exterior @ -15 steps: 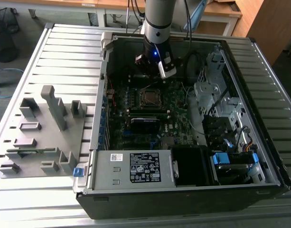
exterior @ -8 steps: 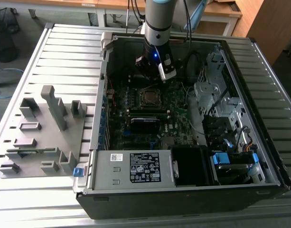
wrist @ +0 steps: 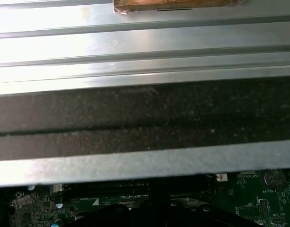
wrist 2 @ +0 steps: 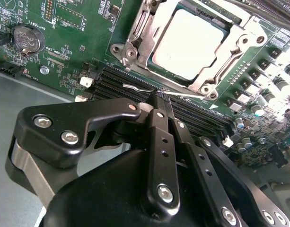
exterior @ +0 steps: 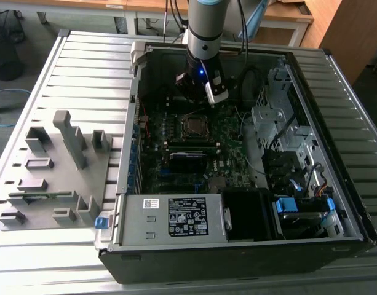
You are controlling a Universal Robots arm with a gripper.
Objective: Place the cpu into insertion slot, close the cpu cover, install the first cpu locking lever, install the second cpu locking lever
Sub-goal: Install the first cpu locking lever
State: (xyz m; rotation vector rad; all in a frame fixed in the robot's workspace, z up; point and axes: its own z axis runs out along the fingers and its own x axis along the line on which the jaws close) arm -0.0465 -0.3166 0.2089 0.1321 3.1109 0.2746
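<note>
the gripper (wrist 2: 160, 97) hangs low inside the open case (exterior: 336, 203), over the far part of the green board (wrist 2: 69, 61) in the exterior view. its two black fingers (wrist 2: 156, 123) are pressed together, and in the second wrist view their tips meet a thin silvery lever (wrist 2: 135, 88) that runs along the near edge of the socket, just above the black memory slots (wrist 2: 116, 78). whether the wire is caught between the tips or only touched by them cannot be told.

the cpu (wrist 2: 189, 45) lies flat in the socket, its pale metal top showing through the window of the cover (wrist 2: 137, 26). the cover is down around it, lying level on the socket.

a round coin battery (wrist 2: 26, 39) sits on the board well apart from the socket. in the first wrist view the board lies below the dark case wall, with the ribbed metal table (wrist: 135, 47) beyond.

in the exterior view the case rests on that table, and a grey fixture (exterior: 53, 172) with upright posts lies on the table toward the exterior view's left of the case.
</note>
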